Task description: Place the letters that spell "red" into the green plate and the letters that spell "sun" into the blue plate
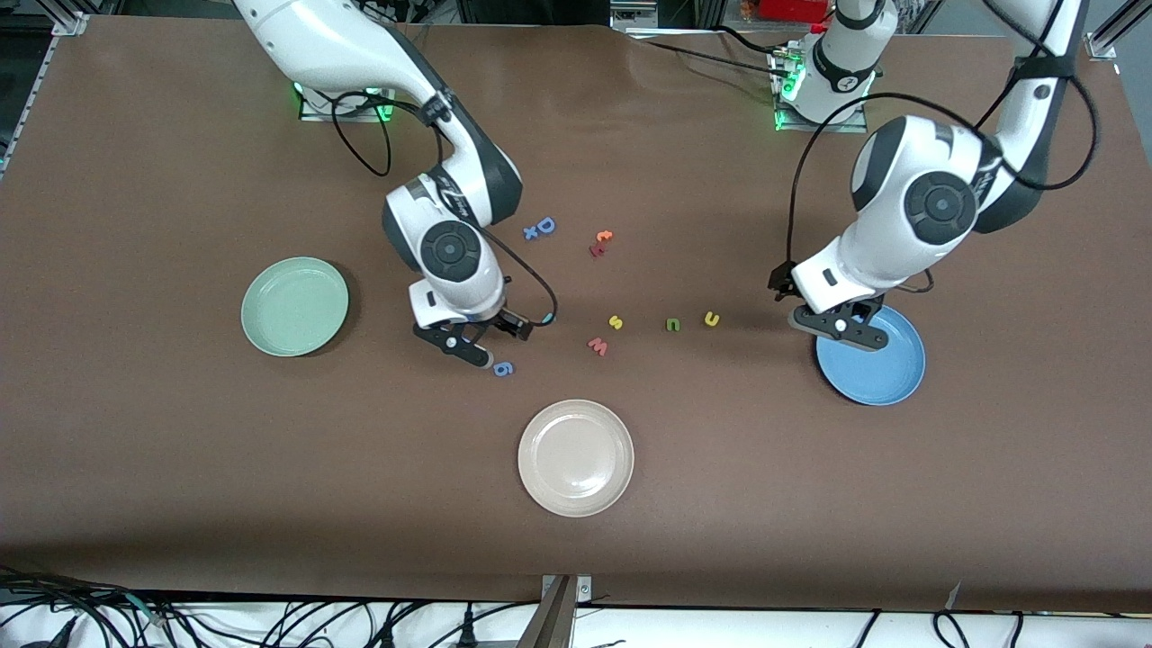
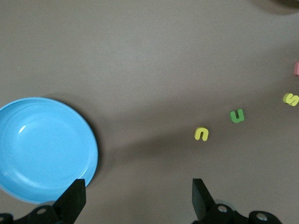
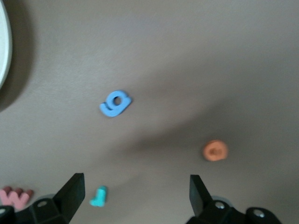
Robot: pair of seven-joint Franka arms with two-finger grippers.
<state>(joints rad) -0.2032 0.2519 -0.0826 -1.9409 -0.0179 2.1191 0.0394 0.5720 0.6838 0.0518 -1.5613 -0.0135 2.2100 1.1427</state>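
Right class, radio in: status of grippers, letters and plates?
Left gripper open over blue plate edge. Right gripper open by blue "g". Yellow "s", "u" unplated; green plate empty.

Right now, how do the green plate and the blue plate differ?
The green plate lies in the open toward the right arm's end of the table; the blue plate lies toward the left arm's end, with the open left gripper over its rim. Green is pale, blue saturated. Both are round, shallow and empty.

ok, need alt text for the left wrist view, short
The open left tool hangs over bare brown table beside the blue plate, holding nothing. On the table past its fingers lie a yellow u, a green n and a yellow s in a loose row, with a pink letter cut off at the picture's edge.
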